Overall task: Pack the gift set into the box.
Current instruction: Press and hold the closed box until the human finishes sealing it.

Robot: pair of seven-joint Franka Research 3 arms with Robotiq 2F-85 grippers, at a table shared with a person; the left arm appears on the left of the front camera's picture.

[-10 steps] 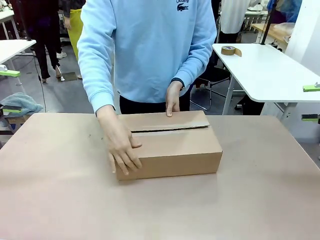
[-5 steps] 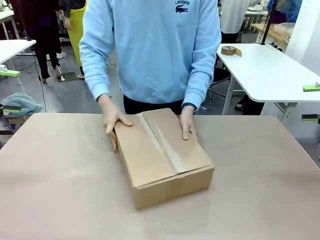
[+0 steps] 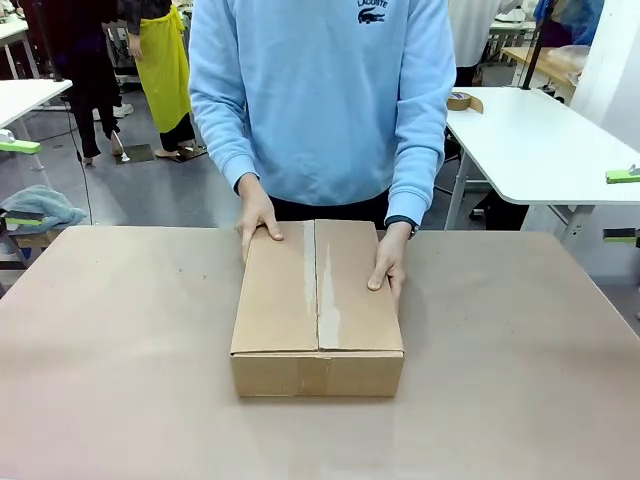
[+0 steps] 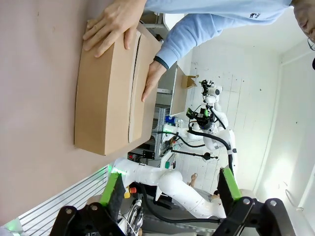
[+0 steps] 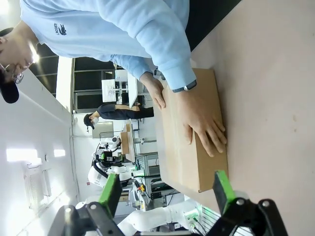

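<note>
The person (image 3: 322, 150) wears a light blue sweatshirt (image 3: 300, 90) with a dark chest logo (image 3: 371, 12) and ribbed cuffs (image 3: 409, 204).

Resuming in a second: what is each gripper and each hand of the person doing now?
Left gripper: open, empty.
Right gripper: open, empty.
Person's right hand: flat on box.
Person's left hand: on box edge.

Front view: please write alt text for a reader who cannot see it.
A closed brown cardboard box lies on a tan table, its seam pointing toward the camera. A person in a light blue sweatshirt stands behind it, one hand on its far corner, the other hand on its side edge.
</note>
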